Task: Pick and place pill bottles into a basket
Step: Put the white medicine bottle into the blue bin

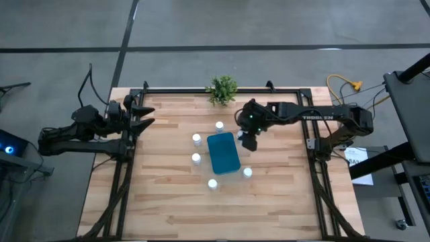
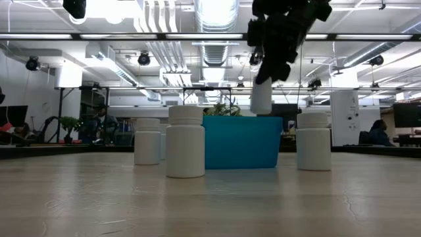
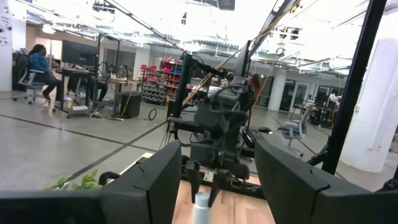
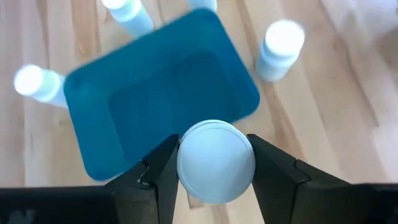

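Note:
The teal basket (image 1: 223, 153) stands on the table's middle; it also shows in the low view (image 2: 242, 142) and the right wrist view (image 4: 155, 99). My right gripper (image 1: 248, 140) is shut on one white pill bottle (image 2: 261, 99), held in the air by the basket's far right corner. Several other bottles stand upright on their bases around the basket, among them one at the far side (image 1: 219, 126), one at the left (image 1: 197, 139) and one at the near right (image 1: 247, 172). My left gripper (image 1: 151, 114) waits open at the table's left edge. My right gripper pinches the bottle's cap end (image 4: 216, 163) between its two fingers (image 4: 160, 171), one on each side. The fingers come from above, pointing down. The bottle hangs upright below them (image 2: 261, 104), lifted clear of the table, its base about level with the basket's rim.
A small green potted plant (image 1: 222, 88) stands at the table's far edge. The black frame rails (image 1: 127, 161) run along the left and right sides. Bare wood lies toward the near edge (image 1: 222, 215).

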{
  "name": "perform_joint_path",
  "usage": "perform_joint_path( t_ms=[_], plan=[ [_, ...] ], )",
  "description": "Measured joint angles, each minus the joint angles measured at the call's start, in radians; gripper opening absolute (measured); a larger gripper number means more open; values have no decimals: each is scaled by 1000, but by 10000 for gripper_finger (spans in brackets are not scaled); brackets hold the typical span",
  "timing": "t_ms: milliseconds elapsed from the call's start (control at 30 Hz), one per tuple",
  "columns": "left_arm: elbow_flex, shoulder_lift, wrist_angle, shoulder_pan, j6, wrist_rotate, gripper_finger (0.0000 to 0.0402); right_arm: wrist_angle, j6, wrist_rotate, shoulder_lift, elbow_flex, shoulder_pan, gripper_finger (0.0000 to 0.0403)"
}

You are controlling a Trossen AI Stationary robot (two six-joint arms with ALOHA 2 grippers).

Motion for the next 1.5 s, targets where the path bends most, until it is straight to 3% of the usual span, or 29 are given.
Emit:
perform_joint_path(
  t_ms=[367,900,1500],
  plan=[
    [0,1,-1,0,0,0,187,-1,-15,-45,61,60,1,151],
    [0,-2,-7,0,-25,0,187,-89,-181,-71,331,398,12,151],
    [0,-2,-8,0,-27,0,187,-116,-230,-62,371,392,10,151]
  ],
)
